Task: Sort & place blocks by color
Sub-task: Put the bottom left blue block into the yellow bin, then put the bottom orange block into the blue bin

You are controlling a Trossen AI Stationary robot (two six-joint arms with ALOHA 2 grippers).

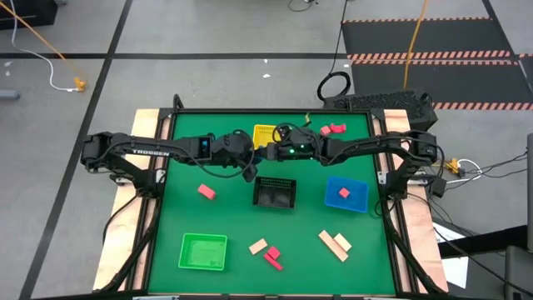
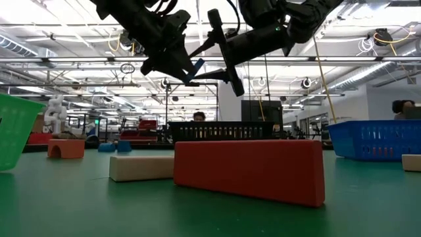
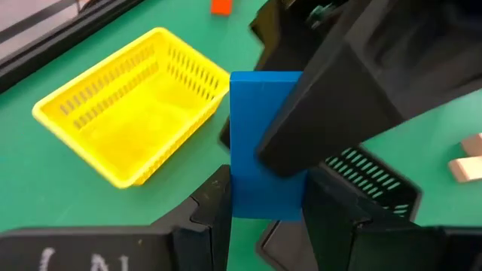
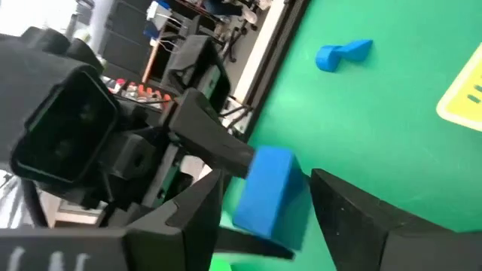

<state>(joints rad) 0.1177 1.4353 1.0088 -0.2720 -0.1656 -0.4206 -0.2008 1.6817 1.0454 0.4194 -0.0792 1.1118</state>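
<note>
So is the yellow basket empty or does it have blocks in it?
Empty. The left wrist view looks into the yellow mesh basket and shows only its bare floor, no blocks.

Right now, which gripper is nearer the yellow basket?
Right, narrowly. The right gripper hangs at the yellow basket's front edge; the left gripper, holding the blue block, sits just beyond, toward the black basket.

Above the table's middle, the left gripper holds a block (lifted off the table), the right gripper straddling its other end.
</note>
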